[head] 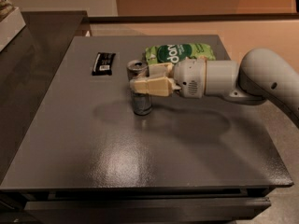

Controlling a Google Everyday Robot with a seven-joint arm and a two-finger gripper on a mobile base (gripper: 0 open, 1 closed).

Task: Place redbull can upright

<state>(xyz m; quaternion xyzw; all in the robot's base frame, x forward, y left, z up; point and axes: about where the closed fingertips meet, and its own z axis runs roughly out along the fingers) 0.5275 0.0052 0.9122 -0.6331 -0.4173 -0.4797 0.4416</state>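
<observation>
Left of the redbull can (140,99) and somewhat behind it, a small black wrapper (103,63) lay flat on the grey table (117,162), well apart from the can. The can itself stood on end, silver top up, its base seemingly down on the surface (I could make out no gap beneath it). The gripper (141,80) sat right at the can, one pale finger (149,85) crossing in front of it and the other behind, opening around its upper half as far as I could judge. Behind the can and to its right lay a green snack bag (180,52), close to the wrist but not touching the can. Right of the can, the white arm (224,78) reached in roughly level.

I read this as the tail of the placing step: the can upright and set down, now being let go. The next move, to my mind, called for finishing parting the fingers gently and drawing straight back to the right of the can, without nudging it or dragging the bag.
</observation>
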